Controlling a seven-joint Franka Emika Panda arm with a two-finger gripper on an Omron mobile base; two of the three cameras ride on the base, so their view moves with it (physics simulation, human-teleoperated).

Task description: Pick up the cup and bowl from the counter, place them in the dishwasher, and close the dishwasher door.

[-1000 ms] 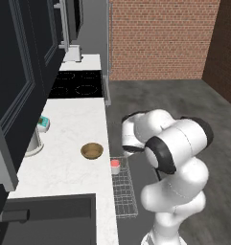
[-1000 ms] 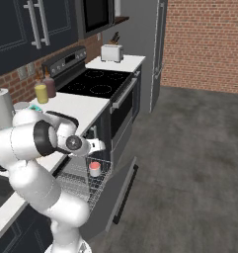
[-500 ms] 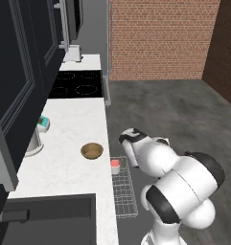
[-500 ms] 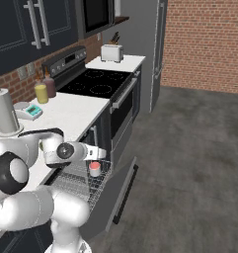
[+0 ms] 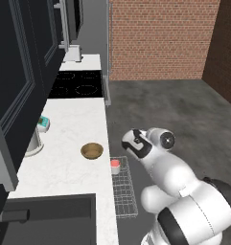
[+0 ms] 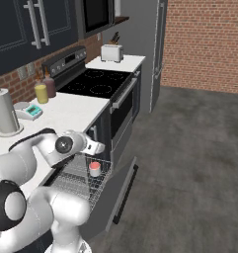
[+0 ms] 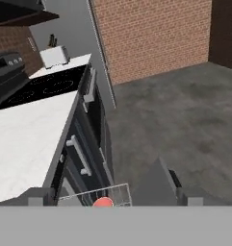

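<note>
The golden-brown bowl (image 5: 91,151) sits on the white counter (image 5: 64,167) near its front edge. The pinkish-red cup (image 5: 115,166) (image 6: 94,169) stands upright in the dishwasher's pulled-out grey wire rack (image 5: 124,194) (image 6: 76,180). My gripper (image 5: 126,144) (image 6: 98,147) hangs just above the cup, open, with nothing between its fingers. In the hand view the cup's red top (image 7: 103,202) peeks over the bottom edge, with the rack rim (image 7: 118,190) around it. The dishwasher door (image 6: 121,190) (image 7: 156,185) hangs dropped open.
A black stovetop (image 5: 78,83) and a toaster (image 5: 71,53) lie further along the counter. A teal-and-white object (image 5: 43,123) and a paper towel roll (image 6: 4,111) stand by the wall. The black sink (image 5: 50,217) is at the near end. Open floor (image 6: 189,148) lies to the right.
The arm's upper links have swung down and to the right, while the hand has stayed above the rack by the cup. Cup and bowl have not moved.
</note>
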